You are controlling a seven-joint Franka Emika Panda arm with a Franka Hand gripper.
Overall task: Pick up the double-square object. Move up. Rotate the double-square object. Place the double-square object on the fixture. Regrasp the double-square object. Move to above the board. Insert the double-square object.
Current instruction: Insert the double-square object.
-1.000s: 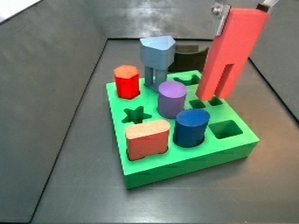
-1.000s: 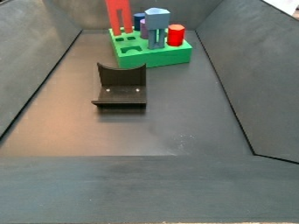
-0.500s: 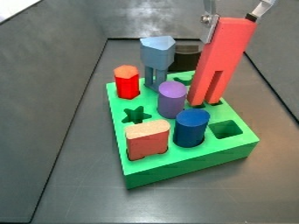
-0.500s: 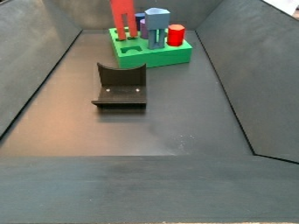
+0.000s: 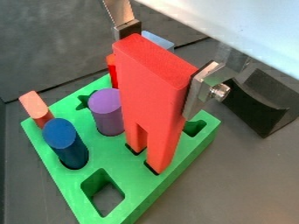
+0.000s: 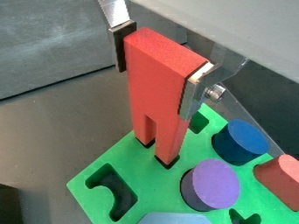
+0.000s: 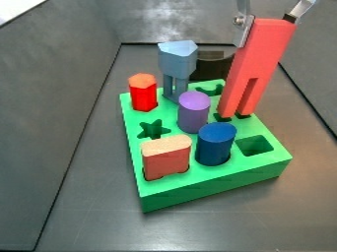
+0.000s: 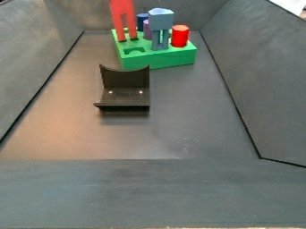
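Wrist views both give us the gripper (image 5: 158,59) closed on the upper end of the double-square object (image 5: 155,105), one silver finger (image 5: 121,26) flat against one narrow side face and the opposite finger plate (image 5: 208,83) against the other, so the red prism sits squarely between the pads. We see the same hold in a wrist view from the opposite side, gripper (image 6: 158,66) pinching the double-square object (image 6: 158,96) near its top.

The prism stands upright over the board (image 5: 82,188), its stepped lower end at the board's top face near the middle of one edge; whether it has entered a hole we cannot tell.

In a side view the double-square object (image 7: 250,69) rises well above the board (image 7: 218,182), taller than every peg there. On the board we note a purple cylinder (image 7: 194,110) just beside the prism, a blue cylinder (image 7: 216,145), a short red hexagonal peg (image 7: 142,92), a salmon-pink peg (image 7: 166,157) and a grey-blue pentagonal peg (image 7: 176,61).

The fixture (image 8: 122,88) stands on the floor apart from the board (image 8: 167,58), nothing on it.
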